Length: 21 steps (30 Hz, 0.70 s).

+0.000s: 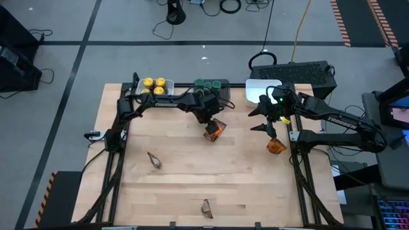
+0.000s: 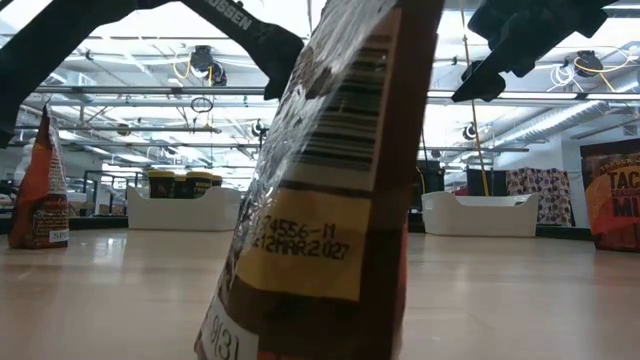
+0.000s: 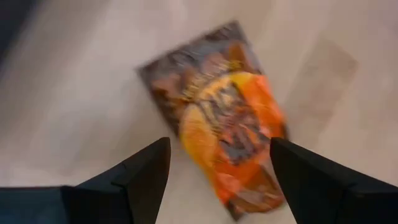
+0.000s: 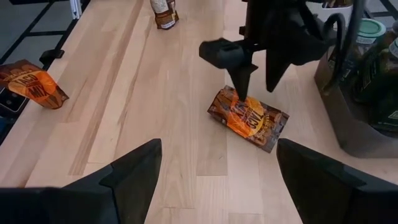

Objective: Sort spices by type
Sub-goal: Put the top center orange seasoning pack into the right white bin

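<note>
- High view: left gripper [image 1: 211,122] hovers over a packet [image 1: 215,130] mid-surface, jaws apart; right gripper [image 1: 263,118] nearby, jaws apart.
- Low view: yellow-lidded jars [image 2: 172,181] sit in a white bin [image 2: 185,209].
- Right wrist view: another packet [image 4: 32,83] lies near the surface's edge.

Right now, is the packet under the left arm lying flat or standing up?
Lying flat. The packet rests face-up on the table, with the left gripper's open fingers just above it.

orange-brown packet [image 3: 227,124], yellow-lidded jars [image 1: 155,85], green-lidded jars [image 1: 207,84]
</note>
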### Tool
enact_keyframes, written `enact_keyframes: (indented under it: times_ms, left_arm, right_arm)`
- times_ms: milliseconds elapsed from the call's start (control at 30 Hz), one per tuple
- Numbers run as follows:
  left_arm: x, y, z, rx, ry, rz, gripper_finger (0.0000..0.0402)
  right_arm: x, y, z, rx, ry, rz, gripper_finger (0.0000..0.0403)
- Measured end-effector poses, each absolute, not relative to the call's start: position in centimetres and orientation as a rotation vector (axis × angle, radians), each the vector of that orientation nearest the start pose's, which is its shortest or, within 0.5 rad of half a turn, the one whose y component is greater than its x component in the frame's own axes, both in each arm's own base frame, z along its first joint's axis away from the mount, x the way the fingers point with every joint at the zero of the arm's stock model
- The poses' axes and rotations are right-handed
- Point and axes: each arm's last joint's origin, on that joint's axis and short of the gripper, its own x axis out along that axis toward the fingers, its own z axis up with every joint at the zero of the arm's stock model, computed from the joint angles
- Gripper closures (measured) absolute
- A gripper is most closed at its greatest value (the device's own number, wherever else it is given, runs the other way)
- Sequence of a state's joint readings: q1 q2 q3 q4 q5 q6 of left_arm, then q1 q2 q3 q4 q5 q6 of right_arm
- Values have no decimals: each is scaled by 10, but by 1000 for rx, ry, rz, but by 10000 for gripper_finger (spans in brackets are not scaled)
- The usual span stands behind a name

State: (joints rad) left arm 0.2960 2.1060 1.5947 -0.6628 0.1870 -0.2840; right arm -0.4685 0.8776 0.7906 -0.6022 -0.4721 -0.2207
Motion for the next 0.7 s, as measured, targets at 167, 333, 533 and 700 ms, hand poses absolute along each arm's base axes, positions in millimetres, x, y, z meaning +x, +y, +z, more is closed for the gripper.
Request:
enact_keyframes:
  times_ms: [167, 333, 533, 700]
  left_arm:
    - [419, 117, 171, -518, 1133, 348, 126]
    - [422, 117, 150, -552, 1186, 345, 126]
    - [425, 118, 138, -588, 1202, 316, 126]
    - [425, 119, 137, -573, 1207, 304, 142]
  right_arm:
    - [160, -66, 286, 98, 608, 71, 101]
    - [160, -66, 286, 98, 608, 71, 101]
    - [160, -66, 286, 99, 609, 72, 101]
    - [160, -66, 285, 99, 609, 72, 101]
